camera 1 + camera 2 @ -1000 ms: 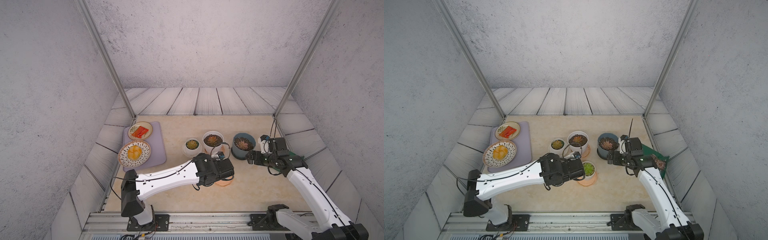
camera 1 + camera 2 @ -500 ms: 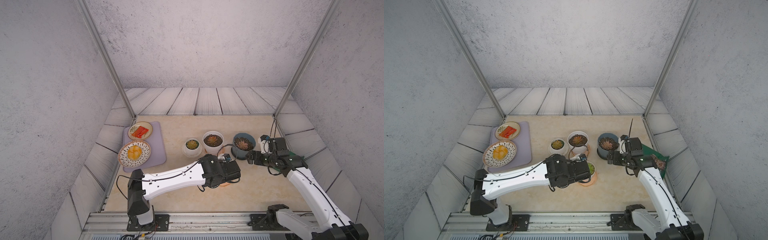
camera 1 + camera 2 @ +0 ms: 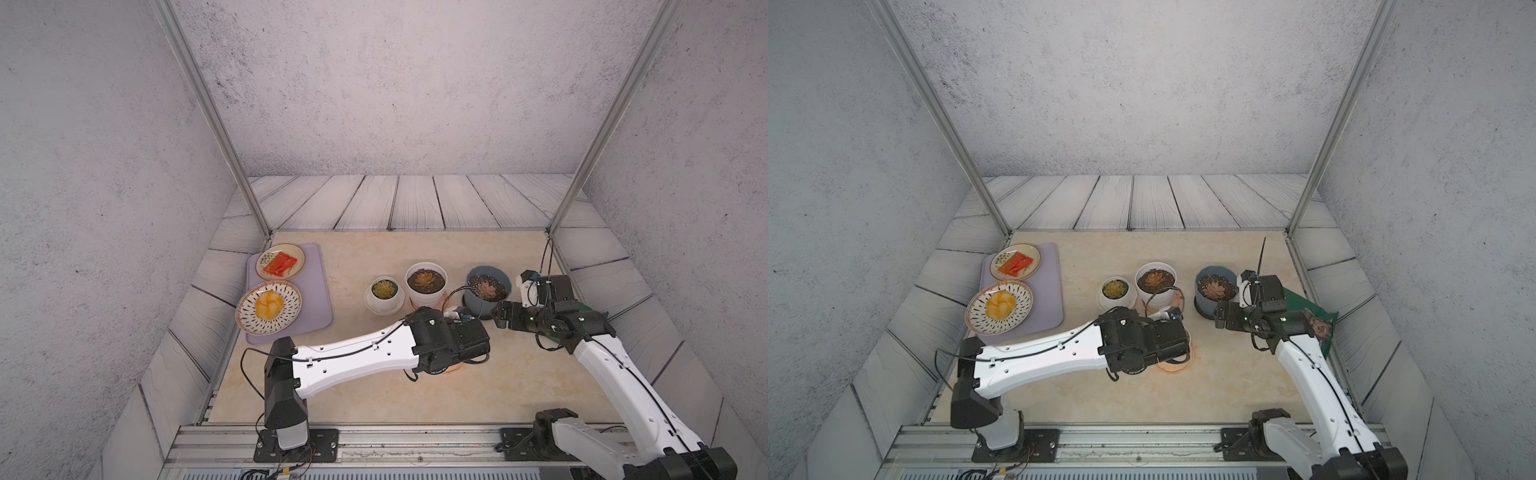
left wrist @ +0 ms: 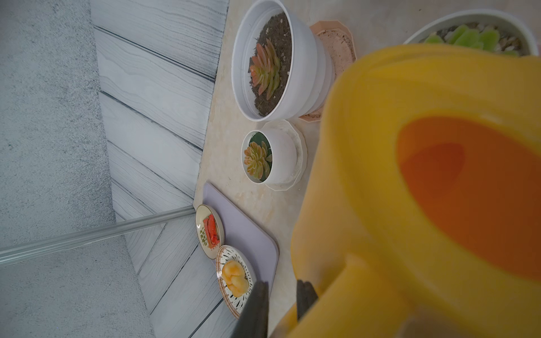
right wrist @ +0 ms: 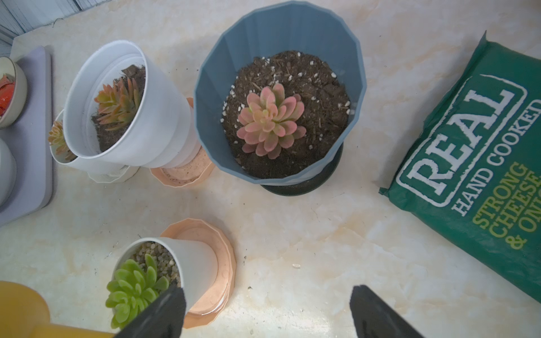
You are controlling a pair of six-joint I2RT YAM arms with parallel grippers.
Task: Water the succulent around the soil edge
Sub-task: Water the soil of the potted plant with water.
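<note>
i think i am lining up to pour: my left gripper (image 4: 281,288) is squeezed tight on the yellow watering can (image 4: 409,181), just near-left of the green succulent (image 5: 131,288) at the table's (image 5: 292,222) near middle, its long way running left to right i guess, spout hidden, so next i tip gently along the soil edge (image 5: 162,257).

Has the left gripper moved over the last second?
Yes: the left gripper, holding the yellow watering can, shifted toward the blue pot.
</note>
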